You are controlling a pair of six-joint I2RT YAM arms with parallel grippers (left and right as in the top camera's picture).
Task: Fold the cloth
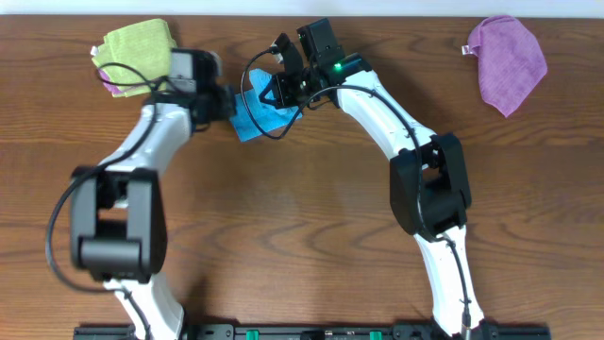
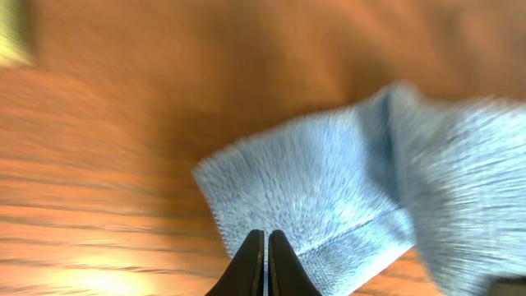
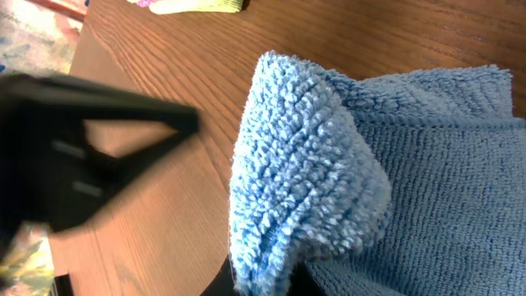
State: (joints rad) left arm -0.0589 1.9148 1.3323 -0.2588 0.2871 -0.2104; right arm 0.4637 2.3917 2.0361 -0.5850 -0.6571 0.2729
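Your right claw (image 3: 261, 289) is clenched on a pinched-up ridge of the sky-blue cloth (image 3: 436, 164), likely so that fold can be carried over the flat part. Your left claw (image 2: 265, 247) has its fingers pressed together and is moving above the table by the cloth's left edge; whether fabric sits between them, you cannot tell. The sky-blue cloth lies on the table (image 1: 302, 236) toward its far edge, between both claws. Bare wood opens toward you. Farther off, the lime-green cloth (image 1: 142, 45) lies near the left arm; the purple cloth (image 1: 510, 61) is well apart.
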